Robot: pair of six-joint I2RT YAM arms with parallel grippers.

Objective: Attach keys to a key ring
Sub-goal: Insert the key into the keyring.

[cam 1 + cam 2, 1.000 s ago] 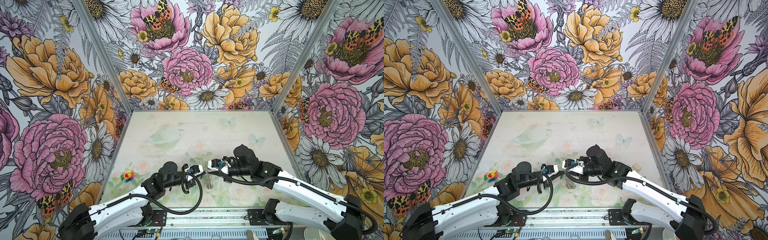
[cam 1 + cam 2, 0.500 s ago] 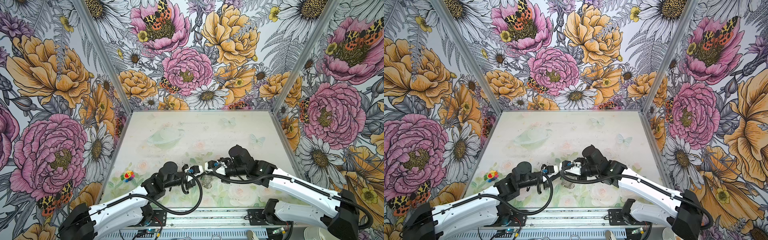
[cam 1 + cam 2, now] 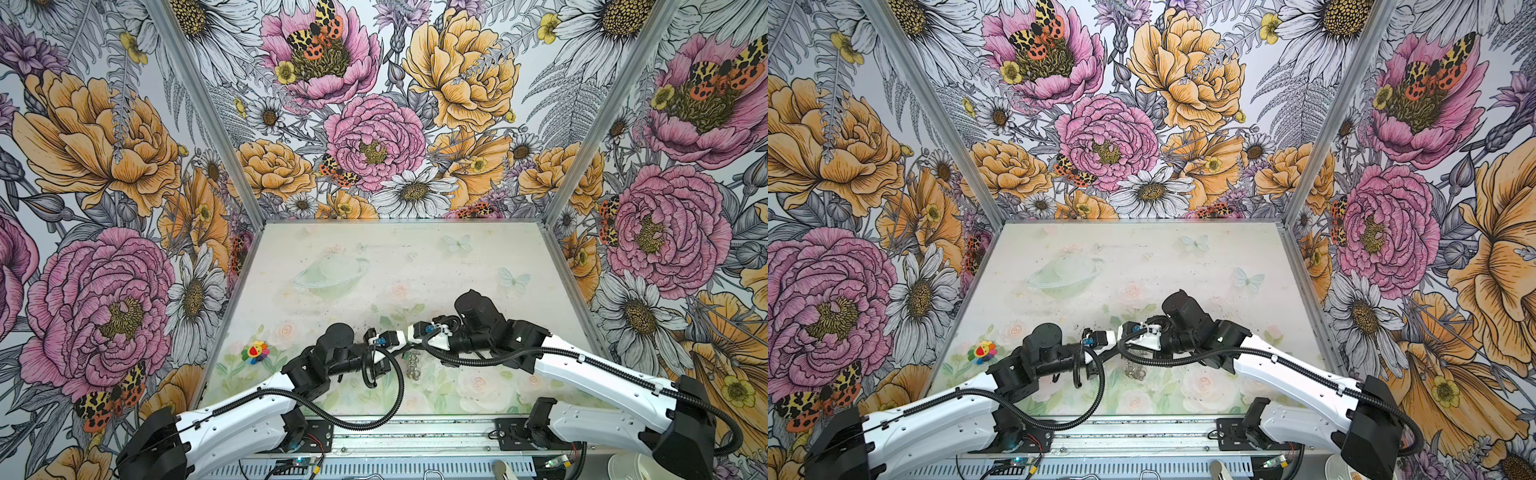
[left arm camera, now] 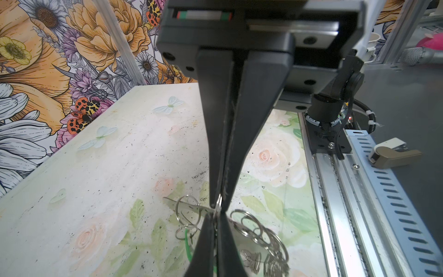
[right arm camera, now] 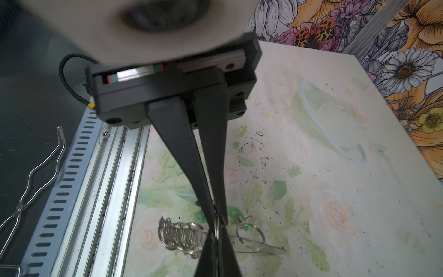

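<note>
One desk (image 3: 374, 257), with the work at its front middle. The two arms meet tip to tip there.

- **Left hand** (image 4: 219, 203): pressed together, pinching a wire ring of the key ring (image 4: 189, 207).
- **Right hand** (image 5: 217, 219): pressed together too, apparently on the same ring.

Risks:
- The thin wire could slip if the hands pull apart, dropping the key ring.
- The tips could knock into each other, being so close.
- The green tag (image 5: 233, 213) beside the tips could snag.

Counts:
- Arms: 2. Hands: 2.
- Key ring: 1.
- Flower toy (image 3: 255, 351): 1, well apart.
- Green tags seen: 1, partly hidden.
- Wire rings (image 5: 179, 236): many, too bunched to count.
</note>
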